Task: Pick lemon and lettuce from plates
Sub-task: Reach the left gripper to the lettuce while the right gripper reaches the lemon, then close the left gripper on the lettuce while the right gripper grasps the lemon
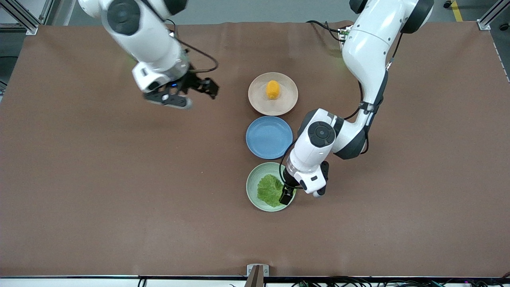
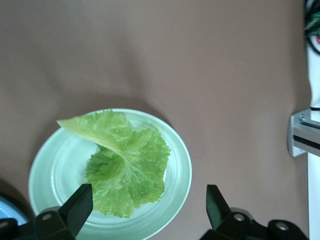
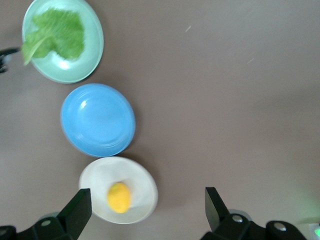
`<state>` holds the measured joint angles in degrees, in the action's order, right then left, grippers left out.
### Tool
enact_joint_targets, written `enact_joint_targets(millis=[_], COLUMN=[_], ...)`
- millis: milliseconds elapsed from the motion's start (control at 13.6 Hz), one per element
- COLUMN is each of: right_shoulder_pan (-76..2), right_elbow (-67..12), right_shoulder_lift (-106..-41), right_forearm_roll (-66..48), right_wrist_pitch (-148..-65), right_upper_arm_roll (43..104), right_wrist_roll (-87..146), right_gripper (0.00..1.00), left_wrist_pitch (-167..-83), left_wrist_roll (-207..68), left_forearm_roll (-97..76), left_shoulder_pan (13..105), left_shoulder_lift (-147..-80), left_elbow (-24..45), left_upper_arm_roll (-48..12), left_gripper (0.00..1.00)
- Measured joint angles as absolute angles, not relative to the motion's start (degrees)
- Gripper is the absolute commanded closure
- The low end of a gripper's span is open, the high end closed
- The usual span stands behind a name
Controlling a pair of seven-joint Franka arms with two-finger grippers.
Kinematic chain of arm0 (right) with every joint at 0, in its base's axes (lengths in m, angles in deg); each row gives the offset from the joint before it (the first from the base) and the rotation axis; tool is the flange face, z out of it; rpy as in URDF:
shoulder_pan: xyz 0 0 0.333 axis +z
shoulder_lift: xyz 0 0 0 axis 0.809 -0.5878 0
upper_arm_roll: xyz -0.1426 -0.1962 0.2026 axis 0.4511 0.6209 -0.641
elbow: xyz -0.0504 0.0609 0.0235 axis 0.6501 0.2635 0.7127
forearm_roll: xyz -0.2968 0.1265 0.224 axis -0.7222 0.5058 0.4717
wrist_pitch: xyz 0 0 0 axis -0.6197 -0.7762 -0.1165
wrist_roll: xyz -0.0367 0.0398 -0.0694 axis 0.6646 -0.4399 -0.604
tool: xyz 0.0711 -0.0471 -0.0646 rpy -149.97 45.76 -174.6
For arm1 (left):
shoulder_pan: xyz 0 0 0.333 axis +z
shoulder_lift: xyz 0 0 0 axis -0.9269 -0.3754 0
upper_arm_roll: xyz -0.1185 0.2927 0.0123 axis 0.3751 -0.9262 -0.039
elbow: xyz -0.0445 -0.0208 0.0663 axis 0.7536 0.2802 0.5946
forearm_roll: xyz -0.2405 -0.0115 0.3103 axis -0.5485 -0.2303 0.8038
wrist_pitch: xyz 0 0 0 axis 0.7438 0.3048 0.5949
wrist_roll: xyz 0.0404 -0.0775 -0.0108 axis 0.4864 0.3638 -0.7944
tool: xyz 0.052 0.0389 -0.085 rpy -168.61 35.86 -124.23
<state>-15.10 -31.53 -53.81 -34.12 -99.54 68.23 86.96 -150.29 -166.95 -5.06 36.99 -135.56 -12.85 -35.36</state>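
The left tool (image 1: 287, 196), open, hangs over the lettuce (image 1: 270, 190); next it must descend and close. The right tool (image 1: 187, 92), open, is over the counter (image 1: 99, 179).

Left claw (image 1: 287, 195) low, spread; right claw (image 1: 181, 93) raised, spread.

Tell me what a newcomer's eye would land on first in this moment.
Three plates in a row mid-table: the beige plate with the lemon farthest from the front camera, a bare blue plate next, and the green plate with the lettuce nearest. The left gripper is open, low at the green plate's edge beside the lettuce. The right gripper hangs open over bare table toward the right arm's end.
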Motion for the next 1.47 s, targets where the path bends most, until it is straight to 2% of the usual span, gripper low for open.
enact_joint_targets(millis=[294, 810, 1178, 1472], right_shoulder_pan=[-2.6, 9.6, 13.5, 14.9], right_elbow=[-38.3, -39.1, -38.1, -36.6], right_shoulder_lift=[-56.3, -71.6, -77.3, -79.1], right_forearm_roll=[-36.5, -46.5, -49.8, -50.0], right_wrist_pitch=[-111.4, -128.3, -130.1, -130.0], right_upper_arm_roll=[68.2, 68.4, 68.6, 68.7], right_wrist_roll=[96.4, 114.3, 119.5, 120.6], right_gripper=[0.0, 0.0, 0.0, 0.0], left_wrist_pitch=[-151.6, -152.4, -152.5, -152.5], left_wrist_roll=[-170.0, -169.9, -168.9, -168.7], left_forearm_roll=[-5.1, -5.1, -5.1, -5.1], left_shoulder_pan=[36.1, 35.1, 34.7, 34.3], left_shoulder_lift=[-138.8, -141.3, -142.3, -142.3], left_elbow=[-13.1, -13.3, -13.3, -13.3], left_upper_arm_roll=[-35.2, -35.0, -35.0, -35.0], left_gripper=[0.0, 0.0, 0.03, 0.1])
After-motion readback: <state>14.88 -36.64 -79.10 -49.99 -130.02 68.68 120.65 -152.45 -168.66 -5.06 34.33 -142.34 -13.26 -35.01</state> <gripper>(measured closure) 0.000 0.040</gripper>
